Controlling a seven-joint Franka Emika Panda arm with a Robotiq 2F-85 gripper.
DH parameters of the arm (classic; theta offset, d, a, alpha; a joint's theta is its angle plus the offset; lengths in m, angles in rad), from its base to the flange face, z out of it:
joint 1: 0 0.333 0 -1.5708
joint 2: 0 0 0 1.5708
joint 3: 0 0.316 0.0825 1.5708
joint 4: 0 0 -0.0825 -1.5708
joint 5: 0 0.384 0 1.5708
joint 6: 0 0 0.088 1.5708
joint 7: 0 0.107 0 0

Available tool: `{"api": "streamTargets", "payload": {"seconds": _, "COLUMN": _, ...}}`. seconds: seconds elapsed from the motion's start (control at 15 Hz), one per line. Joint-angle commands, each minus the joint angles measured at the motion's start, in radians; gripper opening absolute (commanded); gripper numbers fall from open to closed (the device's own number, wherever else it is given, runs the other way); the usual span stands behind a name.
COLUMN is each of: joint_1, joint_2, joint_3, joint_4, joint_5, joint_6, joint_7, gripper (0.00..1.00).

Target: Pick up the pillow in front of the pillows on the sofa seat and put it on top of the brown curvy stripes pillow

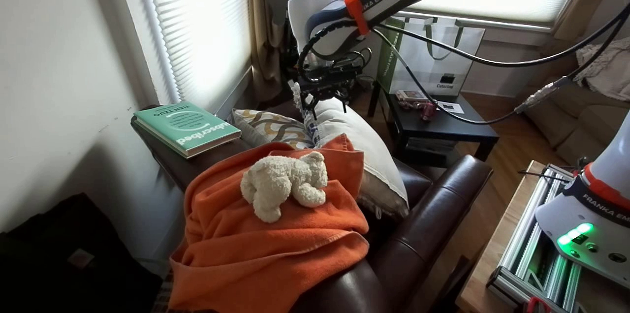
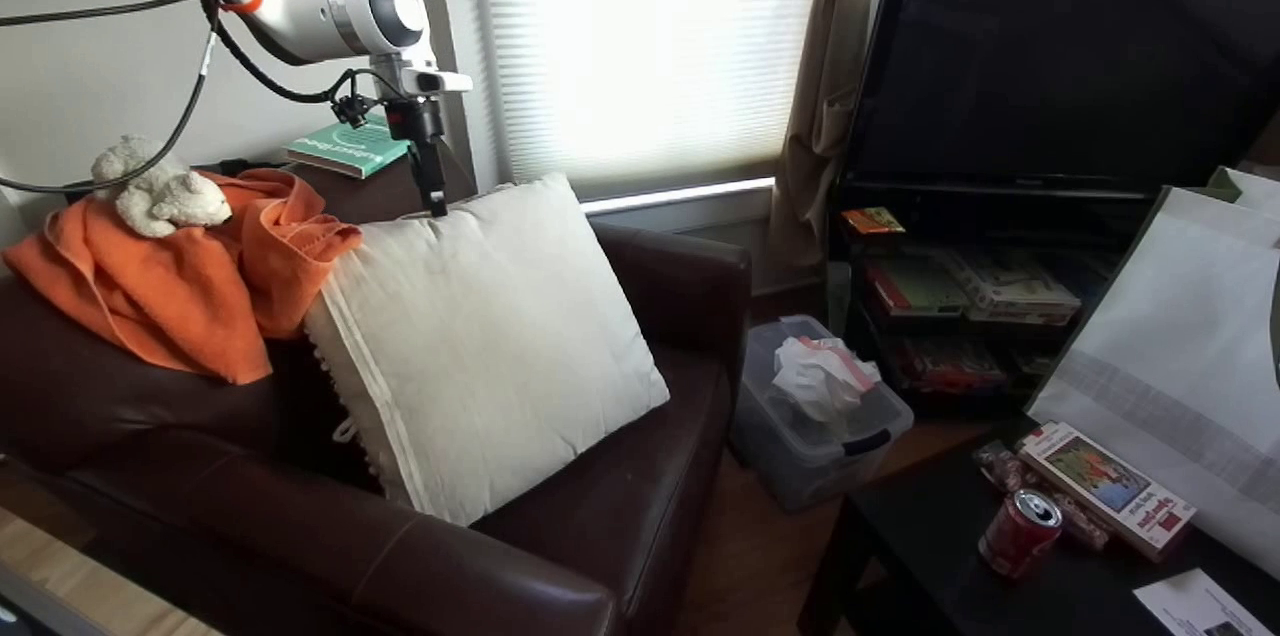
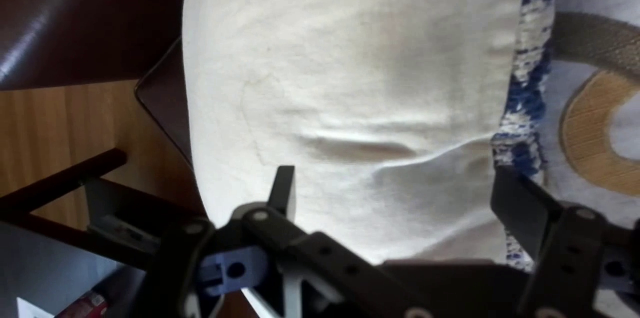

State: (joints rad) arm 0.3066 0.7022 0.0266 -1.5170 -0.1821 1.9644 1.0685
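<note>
The claw point(image 3: 394, 185) is hanging spread wide and empty at the pillow point(image 2: 490, 346), presumably to pinch its top edge.

Blue-edged cream pillow point(image 2: 500, 346), tan-and-grey wavy-striped pillow point(image 1: 274, 127), brown sofa point(image 2: 620, 486)

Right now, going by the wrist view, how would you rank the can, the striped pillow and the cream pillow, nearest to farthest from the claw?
1. Cream pillow: mid-view, right at the open claw.
2. Striped pillow: beyond it, along the right edge.
3. Can: lower left, cut off by the frame.
</note>
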Motion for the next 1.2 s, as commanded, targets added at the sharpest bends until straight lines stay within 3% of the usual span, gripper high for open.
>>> {"api": "streamTargets", "payload": {"seconds": 0.0, "joint_1": 0.009, "joint_2": 0.006, "joint_3": -0.013, "joint_4": 0.012, "joint_5": 0.008, "joint_6": -0.005, "joint_7": -0.004, "gripper": 1.00}}
{"api": "streamTargets", "payload": {"seconds": 0.53, "joint_1": 0.006, "joint_2": 0.031, "joint_3": -0.009, "joint_4": 0.051, "joint_5": 0.021, "joint_6": 0.014, "joint_7": -0.010, "gripper": 1.00}}
{"api": "streamTargets", "payload": {"seconds": 1.13, "joint_1": 0.035, "joint_2": 0.204, "joint_3": -0.018, "joint_4": 0.245, "joint_5": 0.026, "joint_6": -0.023, "joint_7": -0.006, "gripper": 1.00}}
